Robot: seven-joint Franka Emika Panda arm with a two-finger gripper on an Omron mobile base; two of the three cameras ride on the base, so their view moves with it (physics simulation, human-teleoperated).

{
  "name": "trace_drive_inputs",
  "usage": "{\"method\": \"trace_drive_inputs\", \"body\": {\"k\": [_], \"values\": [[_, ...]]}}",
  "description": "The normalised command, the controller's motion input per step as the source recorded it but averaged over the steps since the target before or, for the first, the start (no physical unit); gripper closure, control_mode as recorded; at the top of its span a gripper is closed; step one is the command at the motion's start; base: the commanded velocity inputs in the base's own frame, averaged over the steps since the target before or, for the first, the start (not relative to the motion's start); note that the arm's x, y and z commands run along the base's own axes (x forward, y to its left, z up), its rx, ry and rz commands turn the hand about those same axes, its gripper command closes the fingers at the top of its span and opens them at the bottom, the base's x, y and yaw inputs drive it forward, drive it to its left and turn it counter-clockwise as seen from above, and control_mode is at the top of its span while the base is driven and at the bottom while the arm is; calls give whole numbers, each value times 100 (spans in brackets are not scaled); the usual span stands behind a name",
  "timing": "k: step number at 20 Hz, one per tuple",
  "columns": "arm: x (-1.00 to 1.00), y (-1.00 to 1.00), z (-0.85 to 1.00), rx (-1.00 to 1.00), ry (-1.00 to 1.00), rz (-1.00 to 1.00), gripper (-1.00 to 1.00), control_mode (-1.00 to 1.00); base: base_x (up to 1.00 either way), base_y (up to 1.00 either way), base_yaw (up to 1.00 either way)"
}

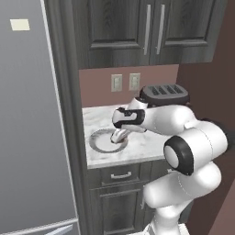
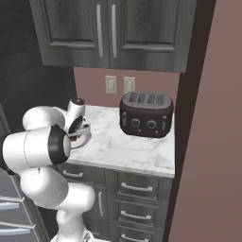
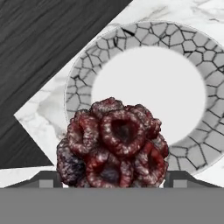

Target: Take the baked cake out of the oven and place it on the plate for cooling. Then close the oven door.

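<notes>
The cake (image 3: 116,146), a dark red mound topped with berries, sits between my two finger tips and fills the gap from one to the other. My gripper (image 3: 111,180) is shut on it, just above the near rim of the round plate (image 3: 144,33), which has a grey crackle border and a white centre. In the left base view the gripper (image 1: 120,136) points down over the plate (image 1: 95,141) on the marble counter. A bit of the cake (image 2: 73,138) shows under the hand (image 2: 75,133) in the right base view. The oven and the oven door are out of view.
A black toaster (image 1: 164,94) (image 2: 145,114) stands at the back right of the marble counter (image 2: 127,151). A grey fridge (image 1: 27,137) and a dark panel bound the counter on the left, a brown wall (image 2: 212,142) on the right. Dark cabinets (image 2: 108,33) hang above.
</notes>
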Motion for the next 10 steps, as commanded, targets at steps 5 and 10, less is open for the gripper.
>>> {"method": "trace_drive_inputs", "body": {"k": [5, 10], "values": [[3, 10, -37, 0, -25, 1, 100, -100, 0, 0, 0], [14, 6, -34, 0, -17, 0, 100, -100, 0, 0, 0]]}}
